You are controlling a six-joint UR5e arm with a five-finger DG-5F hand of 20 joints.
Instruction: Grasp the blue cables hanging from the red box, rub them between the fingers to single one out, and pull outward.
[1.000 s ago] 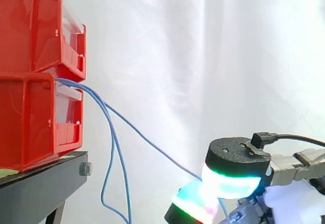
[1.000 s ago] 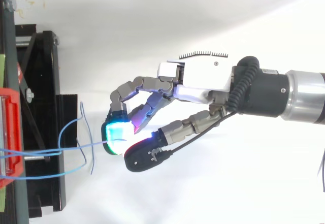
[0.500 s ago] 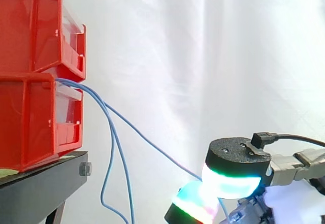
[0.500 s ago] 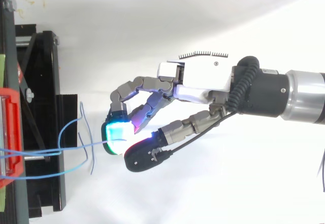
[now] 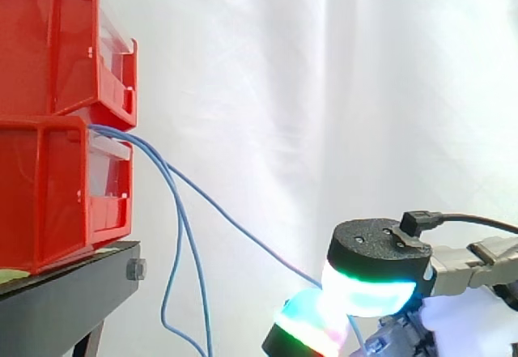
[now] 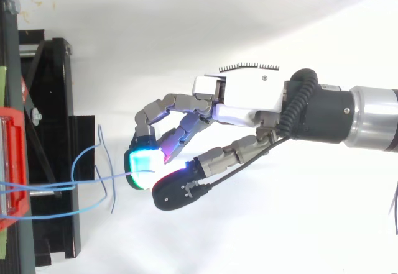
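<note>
The blue cables (image 5: 180, 215) come out of the front of the lower red bin (image 5: 48, 187) and mostly droop in a loose loop just in front of the black stand (image 5: 65, 300) that carries the bins. From above I can see their free ends curling over the stand's edge, near the bin and well apart from the hand.

A single cable (image 5: 235, 223) splits away from that bundle and runs in a straight line, down and outward, to the hand (image 6: 249, 100). In the top view it crosses the gap from the bin to the glowing fingertips (image 6: 144, 162).

The hand is closed in a pinch on that single cable, with curled fingers meeting the thumb pad. I think the strand sits right between the pads, though their glow hides the exact contact on my screen. In the side view the hand sits low, below the level of the stand top, with the cable entering between the green-lit pads.

The upper red bin (image 5: 48, 41) is stacked directly on the lower one, and the white curtain (image 5: 324, 90) hangs behind everything.
</note>
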